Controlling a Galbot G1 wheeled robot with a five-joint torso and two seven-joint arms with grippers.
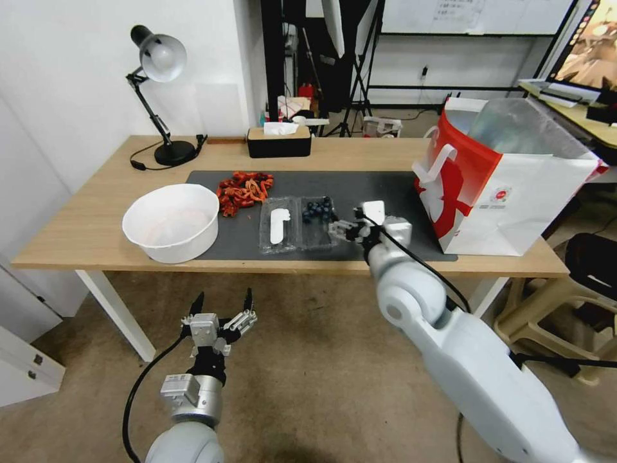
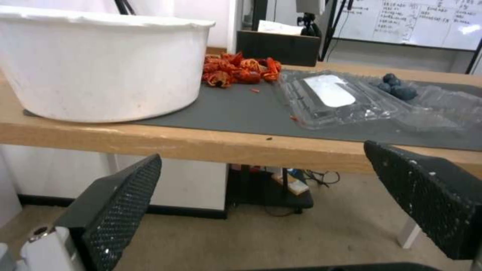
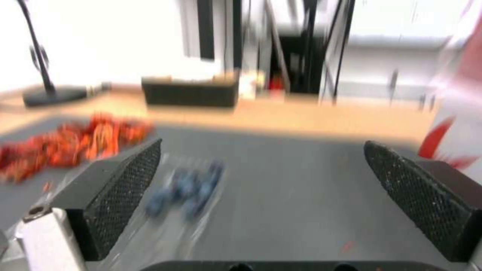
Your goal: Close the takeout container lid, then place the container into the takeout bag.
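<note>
A: Wide view first. Table, dark mat on it, and the bag standing open at the right end, foil lining showing, well apart from everything else.

B: The white bowl sits at the left of the mat, a red heap of food to its right. Neither is part of this job.

A: Now the container: lying flat and open on the mat, between bowl and bag. Berries in the right half, the lid with its white label folded out to the left.

B: Right gripper is just beside the berry half, well above the mat, fingers spread wide and holding nothing.

A: Left gripper is held out in front of the table's front edge, slightly above table height, also spread and empty.

B: My read: the lid isn't closed yet, so that comes first. The lid is on the far side from the right gripper, so reaching across the berries looks awkward.

A: Agreed. I'd lift the lid's outer edge, swing it over the hinge, then press down gently. That thin plastic will likely slide or flex, so steady the berry half.
</note>
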